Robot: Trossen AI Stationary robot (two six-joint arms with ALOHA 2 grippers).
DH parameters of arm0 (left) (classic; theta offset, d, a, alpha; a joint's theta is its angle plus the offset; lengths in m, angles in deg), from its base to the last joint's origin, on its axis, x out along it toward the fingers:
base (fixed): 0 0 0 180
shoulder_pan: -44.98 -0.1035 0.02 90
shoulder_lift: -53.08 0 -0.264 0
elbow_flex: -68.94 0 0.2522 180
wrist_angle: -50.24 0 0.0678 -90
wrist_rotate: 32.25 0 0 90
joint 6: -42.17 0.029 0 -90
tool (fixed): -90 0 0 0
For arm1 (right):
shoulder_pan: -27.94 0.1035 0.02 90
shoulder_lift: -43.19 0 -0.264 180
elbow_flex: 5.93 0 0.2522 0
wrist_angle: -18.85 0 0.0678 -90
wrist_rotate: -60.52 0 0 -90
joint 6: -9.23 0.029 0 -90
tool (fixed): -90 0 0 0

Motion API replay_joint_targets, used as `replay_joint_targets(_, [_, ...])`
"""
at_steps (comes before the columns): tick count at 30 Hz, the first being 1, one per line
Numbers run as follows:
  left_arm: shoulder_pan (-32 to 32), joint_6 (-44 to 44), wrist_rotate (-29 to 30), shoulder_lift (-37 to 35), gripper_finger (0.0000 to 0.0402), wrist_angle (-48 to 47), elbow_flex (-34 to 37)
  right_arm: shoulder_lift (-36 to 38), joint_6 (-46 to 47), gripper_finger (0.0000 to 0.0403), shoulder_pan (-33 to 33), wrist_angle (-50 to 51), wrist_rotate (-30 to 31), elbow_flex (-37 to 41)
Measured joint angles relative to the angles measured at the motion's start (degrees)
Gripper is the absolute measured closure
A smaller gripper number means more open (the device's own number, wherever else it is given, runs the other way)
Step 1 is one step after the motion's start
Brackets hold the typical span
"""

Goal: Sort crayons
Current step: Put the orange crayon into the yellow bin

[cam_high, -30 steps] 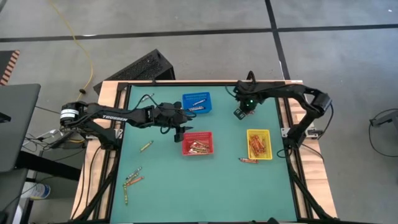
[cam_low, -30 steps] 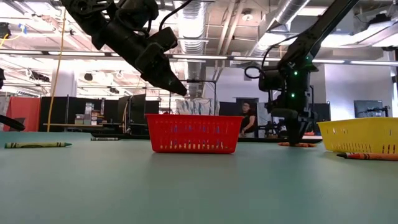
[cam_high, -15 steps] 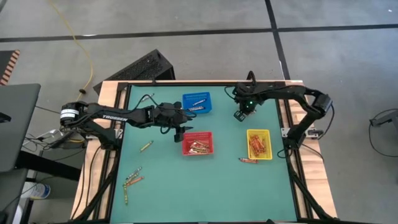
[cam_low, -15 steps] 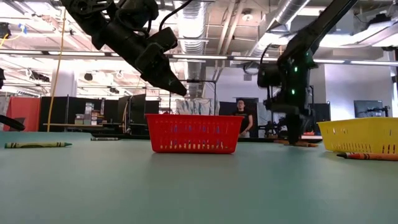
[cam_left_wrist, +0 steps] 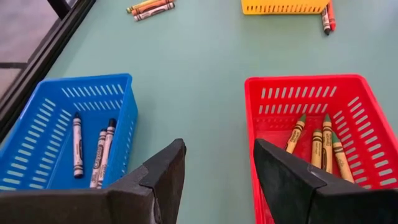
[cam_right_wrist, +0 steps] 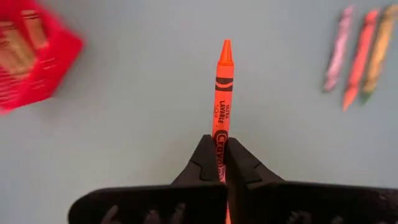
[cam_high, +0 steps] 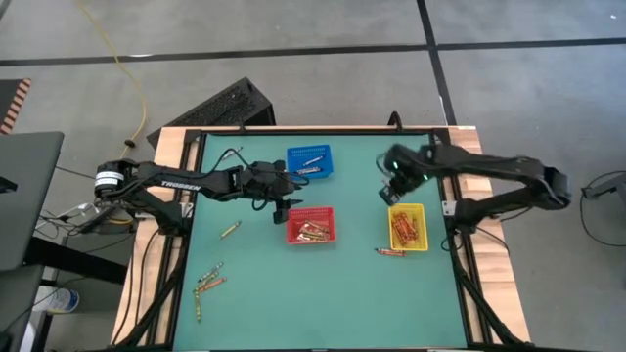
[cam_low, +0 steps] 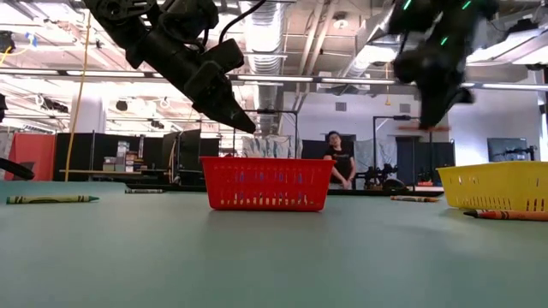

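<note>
Orange crayon clamped between the right gripper fingers, tip pointing forward, held in the air above the table. High view: right gripper sits just at the far left corner of the yellow basket. Low view: that crayon shows as a thin level stick under the raised gripper, well above the green table.

Yellow basket holds orange crayons; two more crayons lie on the table at its near left corner. Red basket at centre holds several crayons. Blue basket at the far side holds a few pale crayons. Loose crayon cluster near left, single crayon left of the red basket.

Left gripper fingers apart, holding nothing, hanging over the gap between blue and red baskets; high view puts it just left of the red basket's far corner.

Person stands in the room behind the table.
</note>
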Motion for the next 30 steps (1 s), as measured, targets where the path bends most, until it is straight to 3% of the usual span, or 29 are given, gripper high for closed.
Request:
replay_joint_targets(7, [0.00,3.47,0.01,0.00,0.0225,0.47,0.00,6.91,27.48,0.0399,21.49,6.05,1.76,3.35])
replay_joint_targets(12, [0.00,6.86,0.01,0.00,0.0225,2.28,0.00,7.18,43.28,0.0399,30.07,5.67,3.46,7.65])
replay_joint_targets(18, [0.00,8.51,0.00,0.00,0.0226,2.99,0.00,4.66,50.96,0.0399,32.37,5.89,3.40,9.77])
replay_joint_targets(30, [0.00,8.43,-0.61,0.00,0.0226,1.31,0.00,2.26,46.55,0.0326,28.82,7.10,2.18,9.41])
